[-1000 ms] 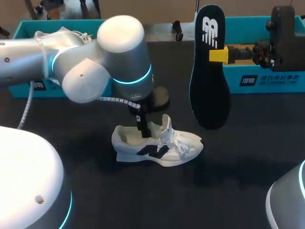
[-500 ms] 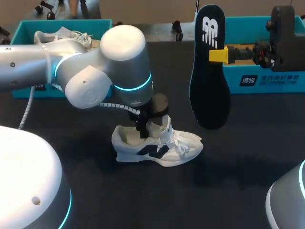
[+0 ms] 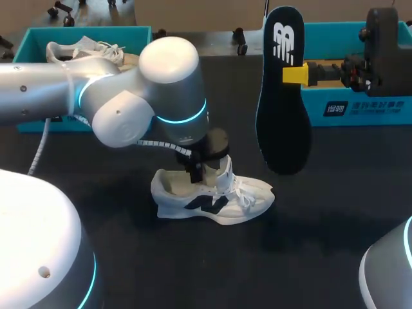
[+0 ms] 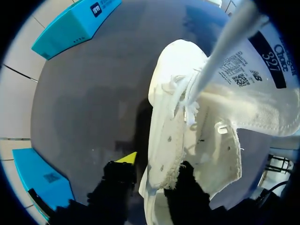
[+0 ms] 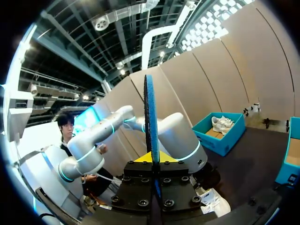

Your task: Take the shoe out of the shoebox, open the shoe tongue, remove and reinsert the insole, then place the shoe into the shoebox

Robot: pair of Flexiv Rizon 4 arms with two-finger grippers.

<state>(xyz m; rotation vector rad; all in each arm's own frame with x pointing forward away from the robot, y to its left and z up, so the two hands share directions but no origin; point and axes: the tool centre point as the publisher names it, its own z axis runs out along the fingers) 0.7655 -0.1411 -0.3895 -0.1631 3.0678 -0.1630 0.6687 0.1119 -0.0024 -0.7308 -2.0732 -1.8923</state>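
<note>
A white shoe (image 3: 212, 196) stands upright on the black table, its tongue (image 4: 253, 61) pulled open. My left gripper (image 3: 195, 170) stands at the shoe's opening. It is open and straddles the side wall (image 4: 159, 164): the inner finger (image 4: 183, 187) lies against the lining, and a thin dark gap shows beside the outer yellow-tipped finger (image 4: 125, 159). My right gripper (image 3: 299, 74) is shut on a dark insole (image 3: 282, 96) and holds it upright in the air, right of the shoe. In the right wrist view the insole (image 5: 151, 122) is edge-on.
A teal shoebox (image 3: 32, 38) at the back left holds another white shoe (image 3: 80, 48). A second teal box (image 3: 360, 109) stands at the back right, behind the insole. Bare black table lies in front of the shoe.
My left gripper has narrowed from wide open around the shoe's side wall, and its arm has moved slightly down. The right arm and the insole have not moved.
</note>
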